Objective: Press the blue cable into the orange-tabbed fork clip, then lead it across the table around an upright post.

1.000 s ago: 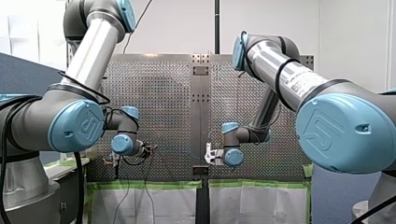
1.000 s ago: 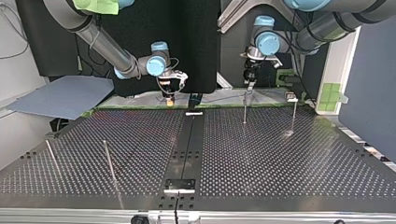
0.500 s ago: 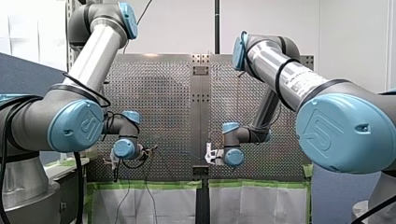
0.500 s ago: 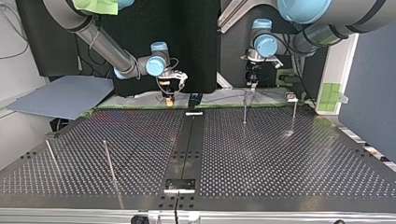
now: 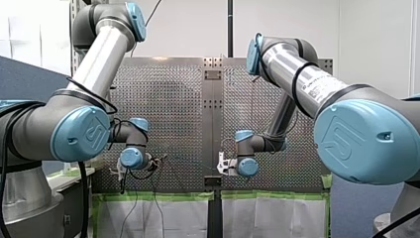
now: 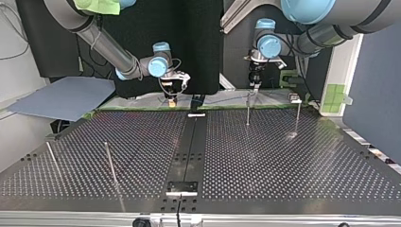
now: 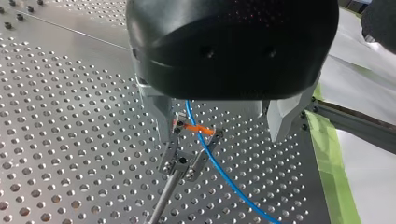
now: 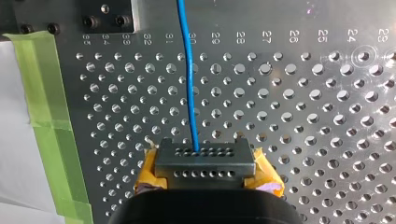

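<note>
The blue cable point(image 7: 224, 175) is seen lying between the prongs of the orange-tabbed fork clip point(image 7: 187, 156), which is straddled by the released jaws of the left gripper point(image 7: 223, 136), while beyond the clip it is held clenched in the yellow-padded jaws of the right gripper point(image 8: 204, 156), probably for tension.

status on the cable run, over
Left pincer open over the fork clip. Right pincer shut on blue cable. Cable passes between clip's prongs. No obstruction seen near clip.
</note>
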Controlling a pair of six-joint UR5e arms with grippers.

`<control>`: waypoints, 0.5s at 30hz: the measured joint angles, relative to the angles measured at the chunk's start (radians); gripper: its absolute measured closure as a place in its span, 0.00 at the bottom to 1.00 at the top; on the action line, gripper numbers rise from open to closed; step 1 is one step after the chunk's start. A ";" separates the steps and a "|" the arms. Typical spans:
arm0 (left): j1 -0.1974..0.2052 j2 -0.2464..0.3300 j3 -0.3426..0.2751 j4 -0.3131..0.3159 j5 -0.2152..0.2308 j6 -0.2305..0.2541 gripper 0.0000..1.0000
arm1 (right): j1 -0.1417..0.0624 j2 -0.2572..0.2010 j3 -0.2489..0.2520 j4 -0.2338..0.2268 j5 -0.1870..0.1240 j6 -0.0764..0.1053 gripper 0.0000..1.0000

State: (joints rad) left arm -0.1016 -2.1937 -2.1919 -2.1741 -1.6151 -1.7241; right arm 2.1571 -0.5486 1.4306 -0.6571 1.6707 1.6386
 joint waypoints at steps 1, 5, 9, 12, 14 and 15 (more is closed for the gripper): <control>0.000 0.000 0.000 -0.001 0.000 0.006 0.00 | 0.000 0.000 0.000 0.000 0.000 0.000 1.00; 0.000 0.001 0.002 -0.017 0.000 0.040 0.00 | -0.001 0.000 0.000 0.000 0.000 0.000 1.00; 0.000 0.002 0.015 -0.042 -0.001 0.073 0.00 | 0.000 0.000 0.000 0.001 0.000 0.000 1.00; 0.000 0.002 0.024 -0.055 -0.003 0.099 0.00 | 0.000 0.000 0.000 0.002 0.000 0.000 1.00; 0.000 0.002 0.029 -0.059 -0.003 0.116 0.00 | 0.000 0.001 0.000 0.002 0.000 0.000 1.00; 0.000 0.002 0.031 -0.059 -0.004 0.121 0.00 | 0.000 0.000 0.000 0.002 0.000 0.000 1.00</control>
State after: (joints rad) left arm -0.1016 -2.1913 -2.1610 -2.2335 -1.6187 -1.6032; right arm 2.1573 -0.5482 1.4306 -0.6553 1.6707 1.6386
